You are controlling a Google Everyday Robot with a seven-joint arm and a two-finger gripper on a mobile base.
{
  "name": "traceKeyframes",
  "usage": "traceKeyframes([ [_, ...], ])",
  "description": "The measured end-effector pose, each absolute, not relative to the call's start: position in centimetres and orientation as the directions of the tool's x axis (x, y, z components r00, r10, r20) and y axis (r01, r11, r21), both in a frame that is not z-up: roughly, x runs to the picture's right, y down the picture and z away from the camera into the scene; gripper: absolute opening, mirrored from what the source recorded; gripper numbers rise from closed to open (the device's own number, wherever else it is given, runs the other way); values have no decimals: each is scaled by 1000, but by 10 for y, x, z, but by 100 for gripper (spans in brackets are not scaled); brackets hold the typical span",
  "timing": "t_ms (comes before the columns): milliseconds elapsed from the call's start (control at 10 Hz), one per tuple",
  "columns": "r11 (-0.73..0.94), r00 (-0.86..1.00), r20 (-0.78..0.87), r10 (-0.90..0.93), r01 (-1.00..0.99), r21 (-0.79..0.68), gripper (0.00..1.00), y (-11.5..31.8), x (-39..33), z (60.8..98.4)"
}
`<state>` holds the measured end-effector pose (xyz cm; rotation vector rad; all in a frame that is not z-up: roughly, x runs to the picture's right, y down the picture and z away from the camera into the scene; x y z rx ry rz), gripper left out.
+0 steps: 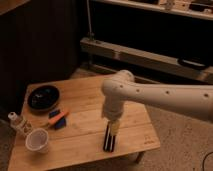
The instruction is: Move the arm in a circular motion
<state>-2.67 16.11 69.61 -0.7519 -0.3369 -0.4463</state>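
The arm (150, 95) is reaching in from the right edge of the camera view, its long upper segment running roughly level and leftward over the right half of the surface (80, 100). At the rounded elbow it is turning downward, and the short last segment is hanging close to upright.

The claw (114, 127) is sitting at the lower end of that segment, well above the near-right part of the surface. Whether it is open or closed cannot be told; nothing is seen held in it.

The relation governing the coming move: directly beneath and slightly forward of the claw a dark bar (108, 139) is lying, its long axis running toward the near edge. The claw is overlapping the bar's far end in this view; they are not in contact.

To the left, well apart from the claw, are sitting a dark bowl (43, 97), a blue and orange item (58, 119), a white cup (37, 141) and a small pale object (17, 122).

Judgement: a circular sweep at this height would be passing well clear of the bar; a leftward arc would be nearing the blue and orange item.
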Motion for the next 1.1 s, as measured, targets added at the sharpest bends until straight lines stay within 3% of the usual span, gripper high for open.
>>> traceKeyframes([
  [700, 469, 632, 653, -417, 765, -441, 65, 139, -199, 726],
  [1100, 436, 558, 682, -472, 820, -370, 65, 83, -266, 767],
])
